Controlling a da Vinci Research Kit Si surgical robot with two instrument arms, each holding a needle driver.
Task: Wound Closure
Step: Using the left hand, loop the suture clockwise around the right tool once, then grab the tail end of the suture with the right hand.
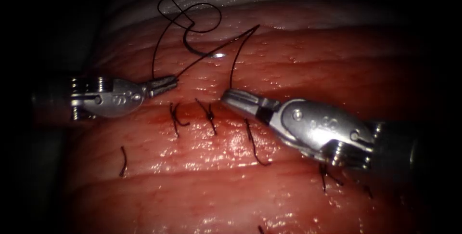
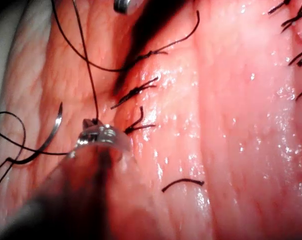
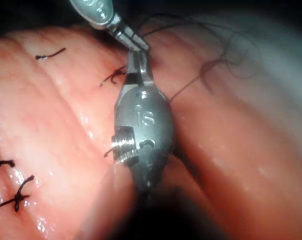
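My left tool is shut on the thread just left of the stitch line; it also appears in the left wrist view. From those jaws the thread climbs to a sharp bend, then drops to the tip of my right tool and passes under it toward a stitch. The right tool's jaws look shut with nothing seen between them. The curved needle lies free on the tissue beyond the stitches, outside the tissue and held by neither tool.
Several knotted stitches cross the cut between the tools and run on under the right tool. A loose cut end of thread lies at the lower left. Slack thread loops sit near the tissue's far edge. Red fluid wets the cut.
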